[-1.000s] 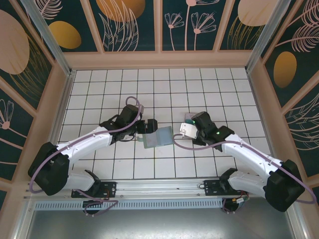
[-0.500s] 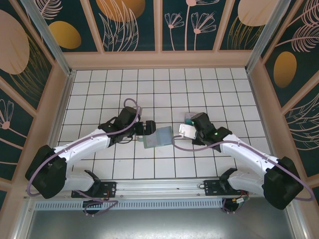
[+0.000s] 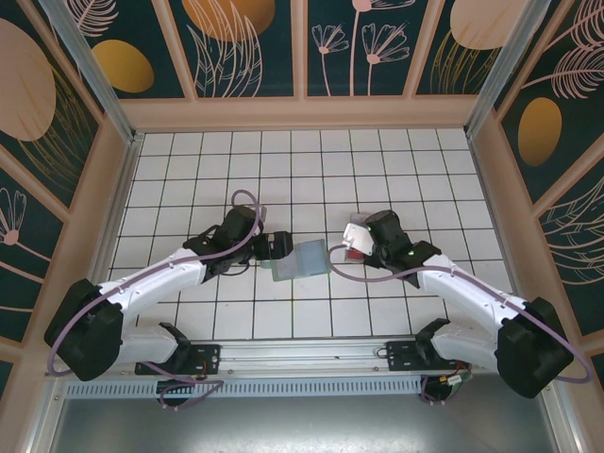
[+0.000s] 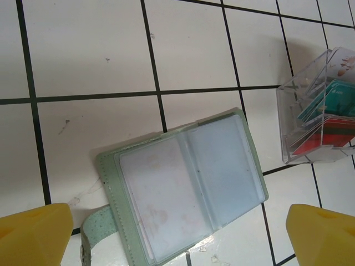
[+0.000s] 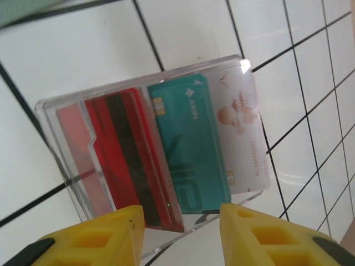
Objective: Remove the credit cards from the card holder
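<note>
Directly beneath the left gripper [image 4: 177,241] the card holder [image 4: 183,185] lies spread open and flat on the white tiled table [image 3: 311,170], bluish-grey inside facing up, skewed against the tile lines. The gripper's yellow fingertips [image 4: 33,235] stand wide apart, one off each lower corner of the holder, touching nothing. A speckled sage strap [image 4: 94,233] curls from the holder's lower left edge. Just right of the holder, across a narrow strip of bare tile, stands a clear tray [image 4: 294,111] that holds the credit cards [image 5: 183,149]: red, teal and one pale card, fanned side by side. The right gripper [image 5: 183,233] hangs over the tray's near rim with its jaws parted, clamped on nothing. From above, holder and tray sit mid-table between the two arms, with open tile toward the far wall [image 3: 302,113] and to both sides.
</note>
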Action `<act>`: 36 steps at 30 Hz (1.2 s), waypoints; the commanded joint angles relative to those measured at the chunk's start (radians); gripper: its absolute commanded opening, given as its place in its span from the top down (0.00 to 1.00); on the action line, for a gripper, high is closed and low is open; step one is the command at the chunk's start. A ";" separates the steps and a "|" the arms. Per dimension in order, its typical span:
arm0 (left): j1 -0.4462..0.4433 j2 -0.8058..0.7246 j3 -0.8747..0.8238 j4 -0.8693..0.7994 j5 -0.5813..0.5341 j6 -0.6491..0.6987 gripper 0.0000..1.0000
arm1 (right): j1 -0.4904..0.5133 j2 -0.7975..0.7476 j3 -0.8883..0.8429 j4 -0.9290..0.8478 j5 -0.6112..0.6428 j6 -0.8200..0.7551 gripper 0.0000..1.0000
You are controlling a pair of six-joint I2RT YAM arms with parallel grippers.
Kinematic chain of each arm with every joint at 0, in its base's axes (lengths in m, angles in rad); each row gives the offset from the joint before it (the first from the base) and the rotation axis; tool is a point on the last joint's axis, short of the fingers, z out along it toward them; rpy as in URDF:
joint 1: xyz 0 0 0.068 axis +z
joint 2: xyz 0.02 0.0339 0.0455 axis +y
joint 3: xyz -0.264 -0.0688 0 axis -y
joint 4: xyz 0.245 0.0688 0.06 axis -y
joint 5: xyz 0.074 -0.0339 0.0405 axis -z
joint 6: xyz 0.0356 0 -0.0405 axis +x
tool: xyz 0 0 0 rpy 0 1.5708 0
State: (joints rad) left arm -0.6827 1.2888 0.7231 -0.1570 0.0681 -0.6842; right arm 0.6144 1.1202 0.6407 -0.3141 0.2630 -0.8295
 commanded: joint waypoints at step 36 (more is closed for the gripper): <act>-0.003 0.143 -0.037 0.079 0.123 -0.123 0.58 | 0.142 0.487 0.163 0.115 -0.252 1.437 1.00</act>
State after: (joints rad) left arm -0.6827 1.4117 0.6552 -0.0818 0.1764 -0.8135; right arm 0.7483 1.5921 0.8150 -0.2031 -0.0444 0.5732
